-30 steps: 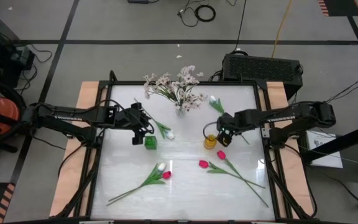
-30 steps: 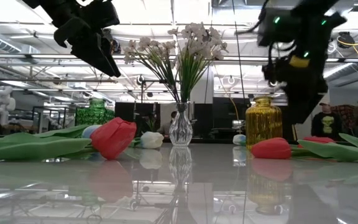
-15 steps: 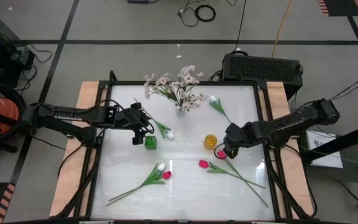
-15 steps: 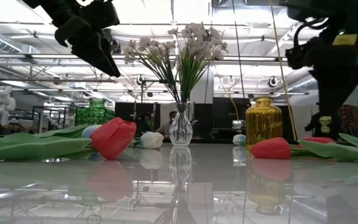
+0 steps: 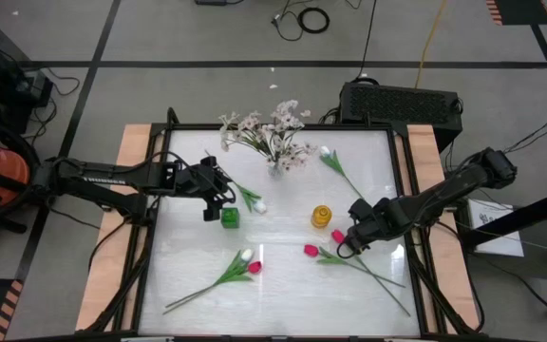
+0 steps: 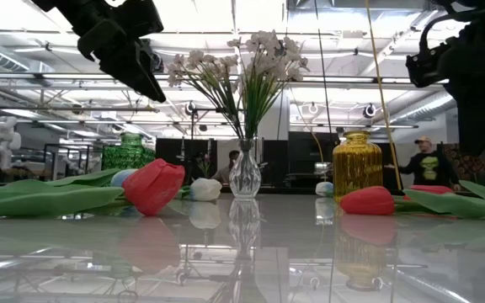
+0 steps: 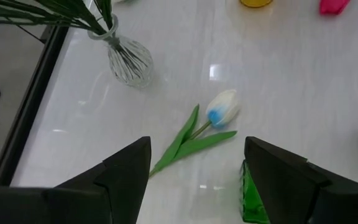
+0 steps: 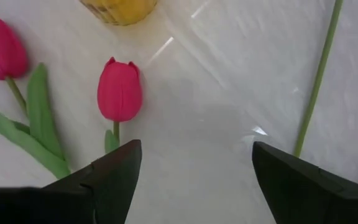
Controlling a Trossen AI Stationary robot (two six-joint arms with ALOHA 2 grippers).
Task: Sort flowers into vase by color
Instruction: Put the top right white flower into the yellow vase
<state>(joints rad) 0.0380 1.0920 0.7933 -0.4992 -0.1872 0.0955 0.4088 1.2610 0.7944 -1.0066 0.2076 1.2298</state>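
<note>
White glossy counter, workshop behind. Landmark: gold vase. Magenta tulips lie flat just beside it; right end effector above them, fingers spread, empty. Left end effector spread near green vase. Flowers likely light, floppy; grip mid-stem.

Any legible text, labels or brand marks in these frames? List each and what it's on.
"TROSSEN": white lettering on the left arm in the high view, small, only just legible.
Right arm: no lettering can be made out.
Flowers, vases and table: no text visible.
Person's shirt in the low view: a graphic, too blurred to read.
</note>
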